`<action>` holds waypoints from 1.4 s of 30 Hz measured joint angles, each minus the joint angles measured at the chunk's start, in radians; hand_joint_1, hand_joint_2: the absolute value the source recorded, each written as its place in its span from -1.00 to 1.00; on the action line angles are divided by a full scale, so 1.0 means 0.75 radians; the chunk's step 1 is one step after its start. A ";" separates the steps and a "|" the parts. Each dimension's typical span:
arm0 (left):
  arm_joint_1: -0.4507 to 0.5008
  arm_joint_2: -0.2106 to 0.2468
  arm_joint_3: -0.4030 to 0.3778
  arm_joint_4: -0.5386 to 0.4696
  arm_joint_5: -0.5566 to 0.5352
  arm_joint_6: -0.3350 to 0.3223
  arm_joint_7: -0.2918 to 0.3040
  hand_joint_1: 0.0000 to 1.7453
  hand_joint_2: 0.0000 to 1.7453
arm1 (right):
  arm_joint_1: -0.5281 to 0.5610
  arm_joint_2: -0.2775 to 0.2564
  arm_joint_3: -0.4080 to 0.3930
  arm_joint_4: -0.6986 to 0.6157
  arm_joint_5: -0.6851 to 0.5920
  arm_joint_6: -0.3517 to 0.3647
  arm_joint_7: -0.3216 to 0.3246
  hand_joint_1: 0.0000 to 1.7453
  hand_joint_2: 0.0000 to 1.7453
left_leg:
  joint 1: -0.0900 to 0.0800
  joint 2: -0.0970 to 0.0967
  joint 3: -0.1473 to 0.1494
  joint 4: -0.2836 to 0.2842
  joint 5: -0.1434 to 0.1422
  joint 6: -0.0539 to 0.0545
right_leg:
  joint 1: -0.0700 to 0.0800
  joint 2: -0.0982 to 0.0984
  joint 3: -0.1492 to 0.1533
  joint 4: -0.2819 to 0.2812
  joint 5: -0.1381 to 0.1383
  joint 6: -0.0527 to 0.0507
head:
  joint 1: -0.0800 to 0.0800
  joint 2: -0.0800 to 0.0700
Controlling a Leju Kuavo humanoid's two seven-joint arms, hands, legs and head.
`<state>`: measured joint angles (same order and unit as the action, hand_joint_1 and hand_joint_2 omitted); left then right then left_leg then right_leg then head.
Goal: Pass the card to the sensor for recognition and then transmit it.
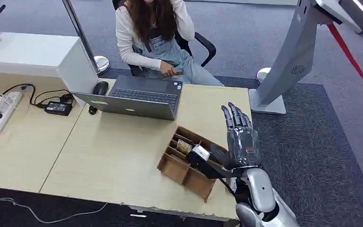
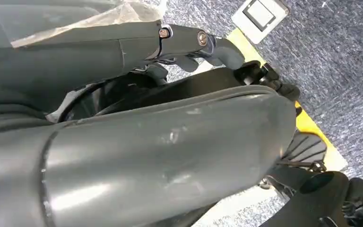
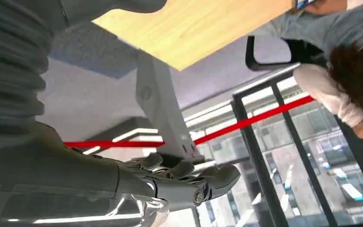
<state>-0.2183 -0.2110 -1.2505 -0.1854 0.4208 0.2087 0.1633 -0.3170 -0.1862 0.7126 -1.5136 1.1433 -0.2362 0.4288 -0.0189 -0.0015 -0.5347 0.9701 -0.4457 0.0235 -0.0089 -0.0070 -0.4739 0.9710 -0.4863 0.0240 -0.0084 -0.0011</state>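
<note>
A light wooden table (image 1: 123,156) ran across the head view. At its left lay a white power strip (image 1: 2,106) and a black adapter (image 1: 58,108). Further right, an open grey laptop (image 1: 137,97) faced a seated person (image 1: 158,38) behind the table. Right of centre, near the table's front edge, sat a brown wooden tray (image 1: 170,165) split into compartments. A card (image 1: 184,146) appeared to stand on edge in one of its middle slots, though it was too small to be sure. Just right of the tray, the robot's right hand (image 1: 240,135) was raised with fingers straight, spread apart, holding nothing. Whether the left hand was spread or closed could not be told. The card was probably light, thin, stiff and slick, best pinched by its exposed upper edge between thumb and finger. At far right a grey stand (image 1: 288,66) leaned over the carpet.
</note>
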 joint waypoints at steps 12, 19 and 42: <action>0.003 0.000 0.003 0.000 -0.031 0.002 -0.012 -1.00 -1.00 | 0.086 -0.020 0.007 -0.202 -0.060 0.105 0.037 -1.00 1.00 | 0.000 0.000 0.000 0.000 0.000 0.000 | 0.000 0.000 0.000 0.000 0.000 0.000 | 0.000 0.000; 0.004 0.000 0.003 0.000 -0.040 0.002 -0.012 -1.00 -1.00 | 0.130 -0.028 0.007 -0.250 -0.108 0.091 0.023 -1.00 1.00 | 0.000 0.000 0.000 0.000 0.000 0.000 | 0.000 0.000 0.000 0.000 0.000 0.000 | 0.000 0.000; 0.003 -0.002 0.002 0.000 -0.023 0.003 -0.004 -1.00 -1.00 | 0.106 0.044 0.027 -0.074 -0.127 -0.050 -0.098 -0.68 1.00 | 0.001 0.000 -0.001 0.000 0.000 0.000 | 0.001 0.000 0.000 0.000 0.000 0.000 | 0.000 0.000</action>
<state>-0.2159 -0.2121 -1.2489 -0.1854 0.4032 0.2110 0.1606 -0.2375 -0.1533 0.7328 -1.5690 1.0479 -0.2739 0.3552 -0.0183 -0.0017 -0.5356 0.9700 -0.4458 0.0233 -0.0080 -0.0071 -0.4738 0.9710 -0.4864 0.0240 -0.0084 -0.0011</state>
